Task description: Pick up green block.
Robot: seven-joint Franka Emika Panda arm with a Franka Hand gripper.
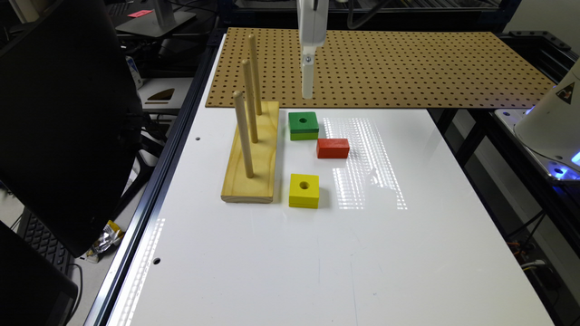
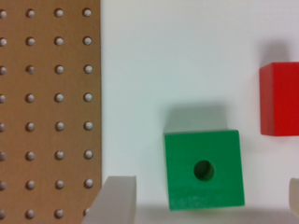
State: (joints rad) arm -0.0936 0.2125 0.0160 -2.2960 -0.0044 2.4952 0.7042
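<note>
hand [image 1: 307, 88]: open, fingers spread, holding nothing, above green block | green block [image 1: 303, 125]: stacked on lime-green block, between peg base [image 1: 252, 154] and red block [image 1: 333, 148], near pegboard [image 1: 408, 68] edge

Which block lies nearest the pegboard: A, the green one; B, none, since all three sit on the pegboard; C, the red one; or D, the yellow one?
A: the green block sits on a lime-green block just short of the pegboard edge, with the red block and the yellow block farther off.
</note>
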